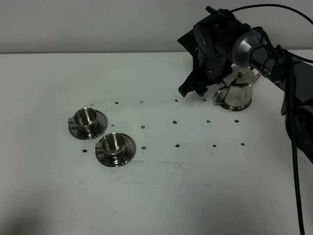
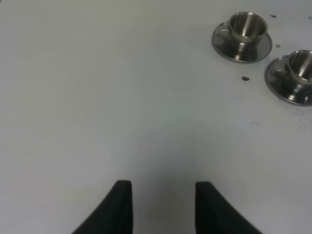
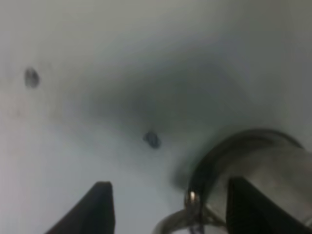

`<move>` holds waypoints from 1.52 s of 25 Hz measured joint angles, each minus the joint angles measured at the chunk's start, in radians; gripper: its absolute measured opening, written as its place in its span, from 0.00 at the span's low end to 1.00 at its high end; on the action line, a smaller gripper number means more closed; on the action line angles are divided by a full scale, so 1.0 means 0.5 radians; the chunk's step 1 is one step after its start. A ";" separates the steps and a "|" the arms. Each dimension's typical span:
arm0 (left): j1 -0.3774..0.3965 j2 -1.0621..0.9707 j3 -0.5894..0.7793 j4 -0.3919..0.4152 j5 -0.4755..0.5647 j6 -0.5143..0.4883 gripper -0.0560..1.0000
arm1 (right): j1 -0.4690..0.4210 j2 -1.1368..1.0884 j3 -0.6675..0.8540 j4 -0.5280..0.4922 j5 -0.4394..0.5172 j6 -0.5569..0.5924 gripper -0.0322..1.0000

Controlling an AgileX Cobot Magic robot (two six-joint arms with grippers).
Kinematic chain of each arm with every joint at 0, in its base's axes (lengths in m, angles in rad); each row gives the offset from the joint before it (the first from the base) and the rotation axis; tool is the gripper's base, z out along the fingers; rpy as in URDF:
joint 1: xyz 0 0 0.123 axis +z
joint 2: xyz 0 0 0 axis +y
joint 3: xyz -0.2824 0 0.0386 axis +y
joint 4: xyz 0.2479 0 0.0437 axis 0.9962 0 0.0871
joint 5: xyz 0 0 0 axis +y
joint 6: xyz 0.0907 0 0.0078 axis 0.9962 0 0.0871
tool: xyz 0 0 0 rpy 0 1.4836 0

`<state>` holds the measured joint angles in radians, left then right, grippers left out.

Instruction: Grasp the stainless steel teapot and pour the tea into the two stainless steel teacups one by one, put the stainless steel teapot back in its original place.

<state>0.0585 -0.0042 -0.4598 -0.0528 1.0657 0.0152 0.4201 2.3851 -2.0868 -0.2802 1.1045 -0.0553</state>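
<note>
The stainless steel teapot [image 1: 238, 93] stands upright at the back right of the table, its loop handle [image 1: 220, 95] turned toward the middle. My right gripper [image 1: 192, 92] hangs low beside that handle, open. In the right wrist view the handle [image 3: 178, 222] lies between the spread fingers of the right gripper [image 3: 173, 209], with the pot body [image 3: 263, 170] against one side. Two stainless steel teacups [image 1: 87, 117] [image 1: 114, 143] sit on saucers at the left. My left gripper [image 2: 165, 207] is open over bare table, the cups [image 2: 247, 27] [image 2: 302, 66] well ahead of it. The original place is hidden.
The white table [image 1: 161, 196] carries small dark marks in rows [image 1: 176, 146]. The right arm and its black cable [image 1: 293, 127] run down the right edge. A grey wall stands behind the table.
</note>
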 joint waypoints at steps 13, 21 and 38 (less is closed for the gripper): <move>0.000 0.000 0.000 0.000 0.000 0.000 0.40 | -0.018 -0.164 0.000 0.253 0.205 -0.158 0.50; 0.000 0.000 0.000 0.000 0.000 0.000 0.40 | -0.026 -0.573 0.406 0.581 -0.269 -0.206 0.50; 0.000 0.000 0.000 0.000 0.000 0.000 0.40 | -0.063 -0.880 1.815 0.681 -1.781 0.214 0.50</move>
<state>0.0585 -0.0042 -0.4598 -0.0528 1.0657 0.0152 0.3885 1.9450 -1.1793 0.0601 0.2139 0.0516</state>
